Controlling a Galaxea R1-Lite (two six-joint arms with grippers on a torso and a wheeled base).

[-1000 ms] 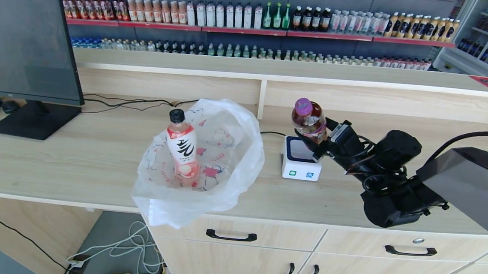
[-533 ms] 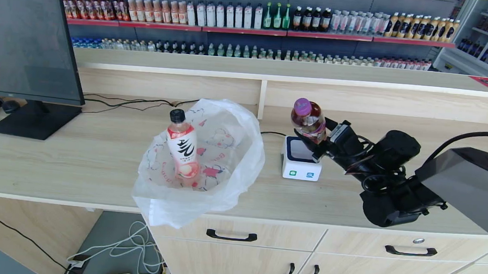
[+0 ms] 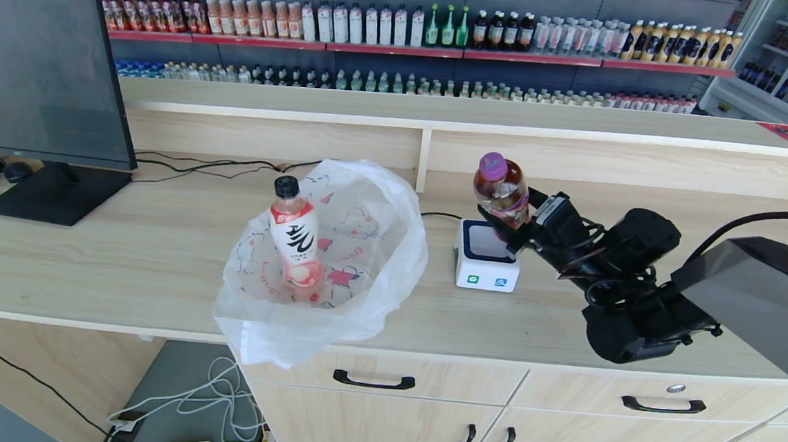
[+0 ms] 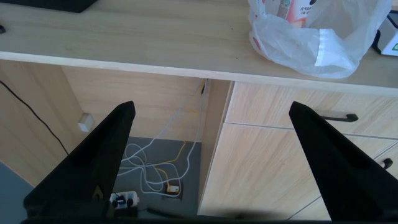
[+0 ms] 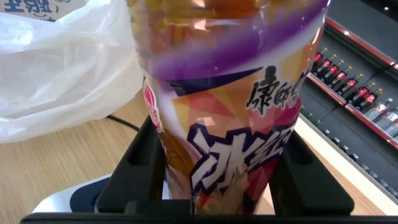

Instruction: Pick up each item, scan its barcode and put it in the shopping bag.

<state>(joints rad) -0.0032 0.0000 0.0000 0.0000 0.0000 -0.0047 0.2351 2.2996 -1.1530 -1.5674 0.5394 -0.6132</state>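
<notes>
Slightly higher than a moment earlier, the purple-capped bottle (image 3: 501, 190) stood near upright, clenched in the right jaws, with the scanner (image 3: 485, 258) just below them. A good scan probably needed the barcode turned toward its window and held steady. The shopping bag (image 3: 364, 247) sat well apart, toward the robot's left of those jaws. The left jaws hung spread and empty.

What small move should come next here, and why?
Probably, once the scan registers, swing the right claw left toward the shopping bag: it grips the purple-capped bottle just above the scanner, and the bag stands open beside it.
</notes>
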